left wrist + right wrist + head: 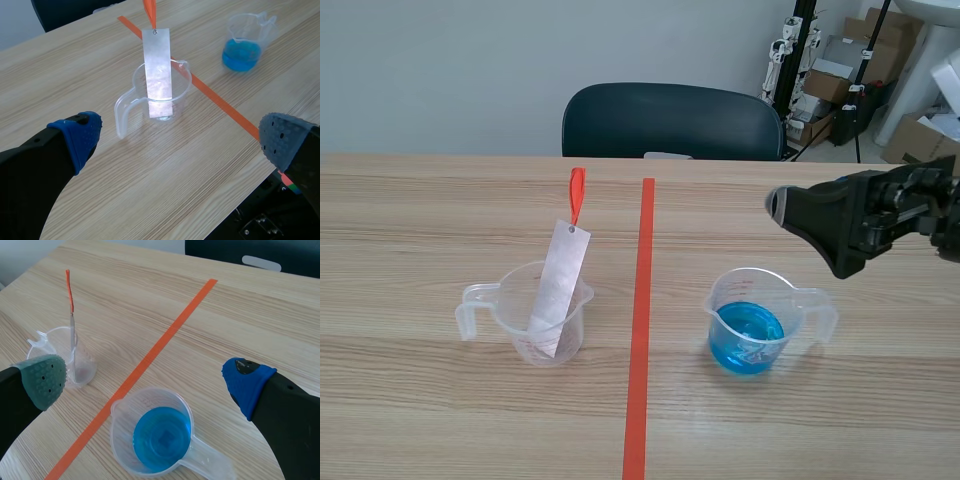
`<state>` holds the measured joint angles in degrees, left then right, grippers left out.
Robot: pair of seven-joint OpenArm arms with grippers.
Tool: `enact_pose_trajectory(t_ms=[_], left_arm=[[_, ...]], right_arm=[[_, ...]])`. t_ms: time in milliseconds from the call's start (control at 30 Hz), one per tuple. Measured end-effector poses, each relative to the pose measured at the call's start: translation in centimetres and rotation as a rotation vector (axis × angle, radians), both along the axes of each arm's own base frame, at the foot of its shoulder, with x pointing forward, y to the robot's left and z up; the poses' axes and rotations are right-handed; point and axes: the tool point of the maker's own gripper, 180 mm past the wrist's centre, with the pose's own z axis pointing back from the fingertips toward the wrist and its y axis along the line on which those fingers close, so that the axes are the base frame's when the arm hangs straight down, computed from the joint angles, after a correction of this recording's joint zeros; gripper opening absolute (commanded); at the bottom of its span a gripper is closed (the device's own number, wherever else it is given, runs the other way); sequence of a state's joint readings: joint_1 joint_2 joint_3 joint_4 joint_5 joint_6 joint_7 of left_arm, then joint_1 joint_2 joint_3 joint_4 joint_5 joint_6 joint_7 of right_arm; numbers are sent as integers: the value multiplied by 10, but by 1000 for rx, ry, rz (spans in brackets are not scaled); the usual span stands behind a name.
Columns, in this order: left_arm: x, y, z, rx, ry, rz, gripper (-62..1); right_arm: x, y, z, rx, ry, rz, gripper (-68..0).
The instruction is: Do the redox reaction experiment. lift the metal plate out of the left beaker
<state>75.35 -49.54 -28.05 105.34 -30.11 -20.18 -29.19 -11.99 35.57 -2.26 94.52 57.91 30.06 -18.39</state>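
Left tool (182, 140), spread wide apart, has the metal plate (159, 70) straight ahead, standing steeply tilted in the beaker (184, 87) on the surface's (150, 175) left half.

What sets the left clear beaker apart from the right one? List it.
The left clear plastic beaker holds a leaning grey metal plate; the right clear plastic beaker holds blue liquid, no plate. In the scene view the left beaker's handle points left, the right beaker's right. Both stand upright.
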Motion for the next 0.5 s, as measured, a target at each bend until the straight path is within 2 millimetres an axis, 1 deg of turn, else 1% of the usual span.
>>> enact_pose_trajectory(t_ms=[100, 167, 300, 400, 500], left_arm=[[0, 0, 0, 0, 1, 0, 14], [0, 0, -1, 1, 3, 0, 14], [0, 0, -1, 1, 3, 0, 14], [1, 1, 1, -10, 4, 11, 14], [2, 2, 1, -21, 6, 24, 14]], right_arm=[[9, -9, -3, -16, 11, -19, 4], [19, -13, 5, -15, -18, -32, 4], [39, -17, 28, -19, -85, -42, 4], [47, -16, 41, -18, -124, -38, 4], [50, -6, 51, -21, -157, 20, 4]])
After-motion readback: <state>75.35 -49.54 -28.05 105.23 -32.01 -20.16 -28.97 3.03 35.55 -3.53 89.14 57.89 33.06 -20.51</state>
